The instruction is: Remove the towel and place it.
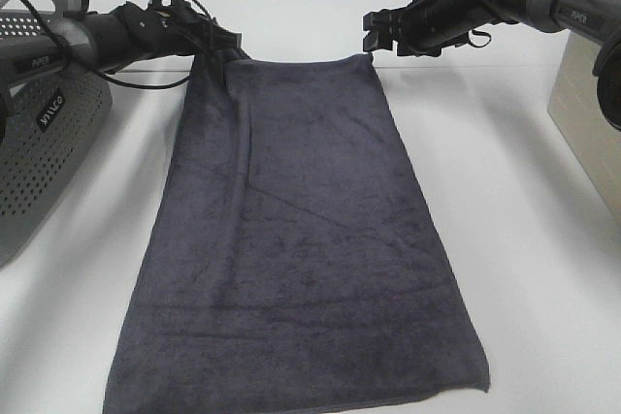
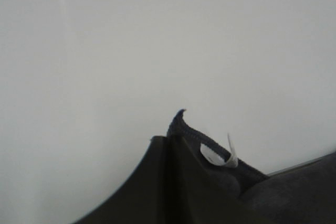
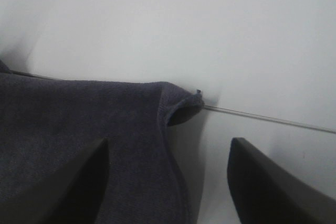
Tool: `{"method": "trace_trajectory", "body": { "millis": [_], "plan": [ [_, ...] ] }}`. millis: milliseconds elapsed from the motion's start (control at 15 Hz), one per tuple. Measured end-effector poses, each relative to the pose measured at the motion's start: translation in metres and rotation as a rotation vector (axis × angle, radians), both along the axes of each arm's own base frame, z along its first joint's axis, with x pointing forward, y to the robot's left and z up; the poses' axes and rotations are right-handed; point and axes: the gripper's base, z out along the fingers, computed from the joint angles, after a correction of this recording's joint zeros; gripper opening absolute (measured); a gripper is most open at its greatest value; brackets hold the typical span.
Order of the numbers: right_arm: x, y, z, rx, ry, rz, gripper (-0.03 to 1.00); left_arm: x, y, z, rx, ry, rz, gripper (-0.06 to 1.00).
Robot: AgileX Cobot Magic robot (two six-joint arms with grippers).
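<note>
The dark charcoal towel point(image 1: 291, 239) lies spread flat on the white table, its length running from the far side toward the near edge. My left gripper point(image 1: 225, 50) is shut on the towel's far left corner. In the left wrist view that pinched corner point(image 2: 181, 121) sticks out past the dark finger point(image 2: 168, 187), with a small white tag point(image 2: 218, 156) beside it. My right gripper point(image 1: 374, 34) hovers open over the far right corner. In the right wrist view its fingers point(image 3: 79, 182) stand wide apart, with the curled corner point(image 3: 181, 103) lying between them, untouched.
A grey perforated basket point(image 1: 39, 143) stands at the left edge, close to the left arm. A beige box point(image 1: 582, 94) sits at the right edge. A thin seam point(image 3: 273, 119) crosses the white table just past the towel's far hem.
</note>
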Motion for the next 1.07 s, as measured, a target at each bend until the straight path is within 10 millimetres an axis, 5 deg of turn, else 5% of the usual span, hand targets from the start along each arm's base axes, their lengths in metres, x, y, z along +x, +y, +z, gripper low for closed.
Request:
{"method": "trace_trajectory", "body": {
  "millis": [400, 800, 933, 1067],
  "plan": [
    [0.000, 0.000, 0.000, 0.000, 0.003, 0.002, 0.64, 0.004, 0.029, -0.004, -0.081, 0.030, 0.074, 0.01],
    [-0.001, 0.000, 0.000, -0.001, 0.006, 0.004, 0.64, 0.003, 0.028, -0.017, -0.078, 0.059, 0.069, 0.88],
    [-0.002, 0.001, -0.001, -0.002, 0.024, 0.017, 0.64, 0.003, 0.026, -0.009, -0.079, 0.071, 0.050, 0.92],
    [-0.005, 0.002, 0.011, -0.003, 0.029, 0.037, 0.64, 0.000, 0.021, 0.022, -0.091, 0.102, -0.008, 0.93]
  ]
}}
